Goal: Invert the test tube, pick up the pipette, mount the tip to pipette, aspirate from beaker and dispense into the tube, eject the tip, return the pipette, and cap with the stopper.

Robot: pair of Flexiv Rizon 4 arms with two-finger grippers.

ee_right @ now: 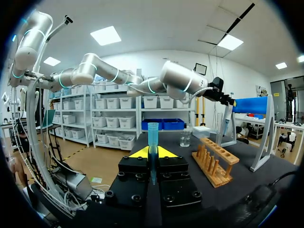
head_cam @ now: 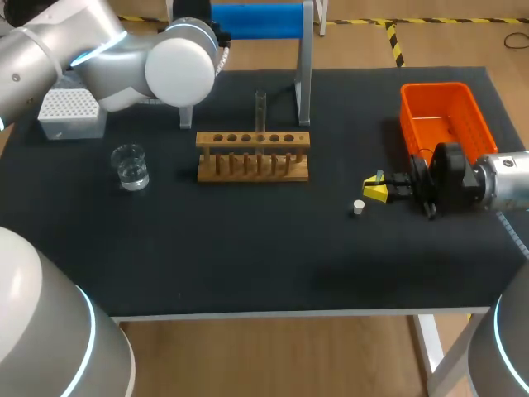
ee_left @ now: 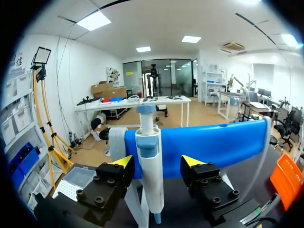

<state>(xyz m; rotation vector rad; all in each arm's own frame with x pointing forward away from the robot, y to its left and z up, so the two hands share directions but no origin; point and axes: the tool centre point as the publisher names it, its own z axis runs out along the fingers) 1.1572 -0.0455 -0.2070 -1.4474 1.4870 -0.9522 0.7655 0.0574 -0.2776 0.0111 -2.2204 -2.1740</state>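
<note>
Seemingly one tip (ee_right: 153,147), one stopper (head_cam: 359,207), one beaker (head_cam: 130,165).

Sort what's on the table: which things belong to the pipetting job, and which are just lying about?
Job: pipette between the fingers of the open left hand; blue tip held in the right hand; beaker; test tube; stopper.
Not named in the job, probably just supports: tip box; wooden rack; orange bin; blue stand.

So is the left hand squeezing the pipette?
No, open. In the left wrist view the left hand has its yellow-tipped fingers apart on either side of the pipette, with a gap showing.
</note>
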